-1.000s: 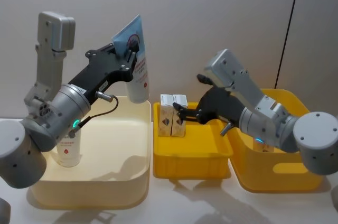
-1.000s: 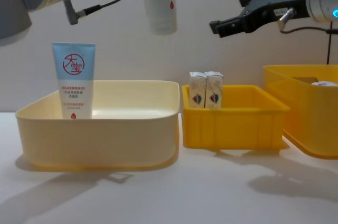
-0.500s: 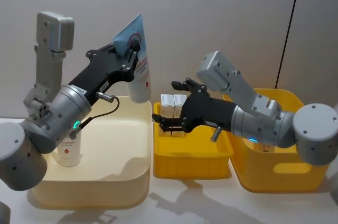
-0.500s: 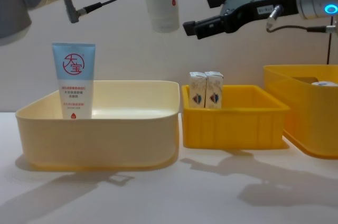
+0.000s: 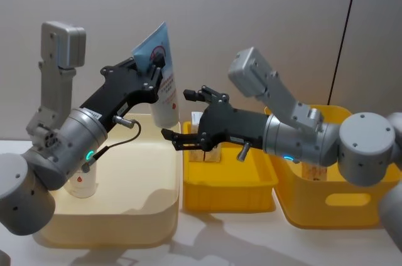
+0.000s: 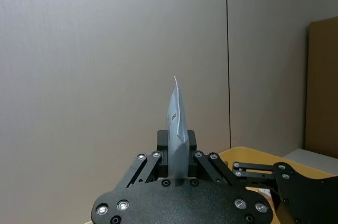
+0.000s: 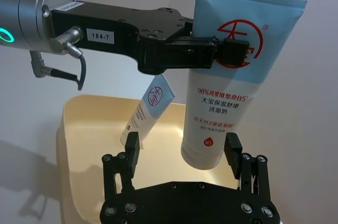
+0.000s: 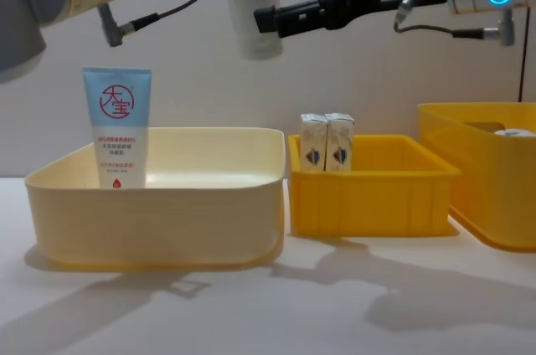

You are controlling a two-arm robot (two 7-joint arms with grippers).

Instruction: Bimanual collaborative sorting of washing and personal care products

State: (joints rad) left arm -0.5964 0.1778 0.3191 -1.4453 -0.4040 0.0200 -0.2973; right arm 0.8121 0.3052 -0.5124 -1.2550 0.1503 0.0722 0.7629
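- Squeeze tube (image 5: 164, 93) hangs upright, round end down, above the far right corner of the cream bin (image 8: 151, 213).
- My left pincer (image 5: 154, 64) is clamped on its flat pale-blue top.
- My right pincer (image 7: 182, 147) is spread wide, one finger on each side of the tube's lower end.
- A second tube (image 8: 117, 129) stands in the cream bin's left side.
- Two cartons (image 8: 327, 143) stand side by side in the yellow bin (image 8: 368, 196).
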